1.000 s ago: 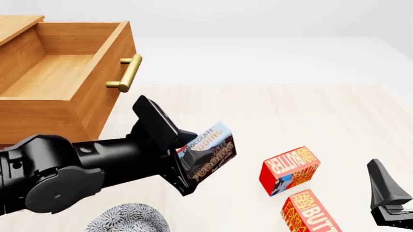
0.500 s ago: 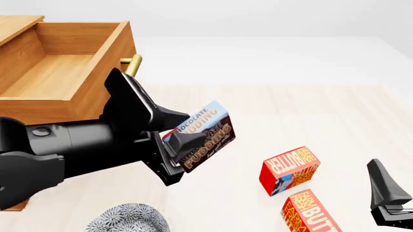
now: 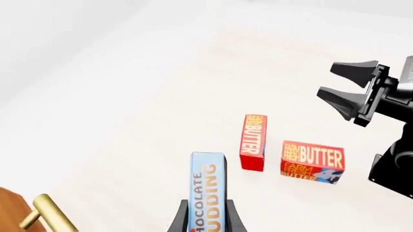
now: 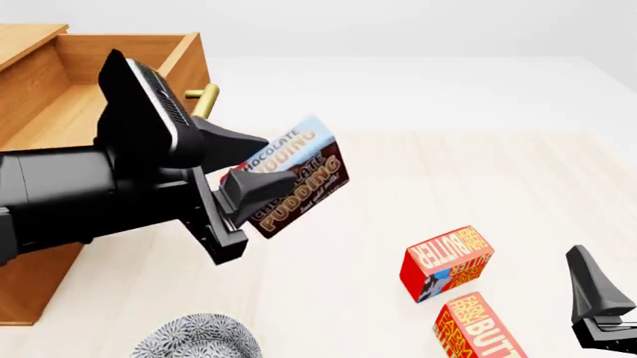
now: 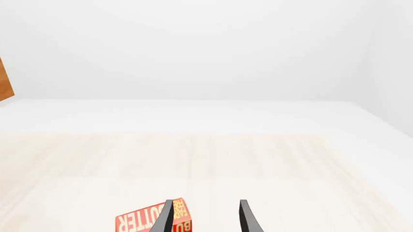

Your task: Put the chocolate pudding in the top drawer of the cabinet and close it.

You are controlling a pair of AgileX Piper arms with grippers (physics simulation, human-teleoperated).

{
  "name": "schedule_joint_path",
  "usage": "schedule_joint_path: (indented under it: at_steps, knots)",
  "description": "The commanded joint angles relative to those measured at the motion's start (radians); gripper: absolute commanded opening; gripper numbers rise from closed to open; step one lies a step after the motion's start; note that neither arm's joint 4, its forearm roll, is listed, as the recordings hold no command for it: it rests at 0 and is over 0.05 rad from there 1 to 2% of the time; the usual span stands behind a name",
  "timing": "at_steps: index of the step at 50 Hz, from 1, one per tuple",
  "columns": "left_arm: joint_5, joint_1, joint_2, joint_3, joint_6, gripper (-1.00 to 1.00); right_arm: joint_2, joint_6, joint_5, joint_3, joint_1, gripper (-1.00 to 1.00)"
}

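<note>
Change: since a second ago I see my left gripper (image 4: 261, 195) higher and nearer the top drawer (image 4: 70, 112).
Cabinet (image 4: 25, 45): at left, top drawer pulled open.
Left gripper: clamped on the chocolate pudding (image 4: 295, 174), held tilted in the air, just right of the drawer handle (image 4: 202, 102).
Butter boxes (image 4: 447, 262): on the table (image 4: 478, 179), right of centre.
Right gripper (image 5: 205, 217): fingers parted, holding nothing, low at right.

Chocolate pudding (image 4: 295, 176) reads "CHOCOLATE PUDDING"; butter boxes (image 3: 312, 161) "BUTTER".
</note>
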Motion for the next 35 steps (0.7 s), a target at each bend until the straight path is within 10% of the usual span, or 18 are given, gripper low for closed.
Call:
schedule_joint_path:
  at_steps: [1,35]
  knots:
    - [0.052,0.017,-0.046,-0.048,0.066,-1.0,0.0,0.0,0.0,0.0,0.0,1.0]
    - [0.119,0.079,-0.148,-0.106,0.151,-1.0,0.0,0.0,0.0,0.0,0.0,1.0]
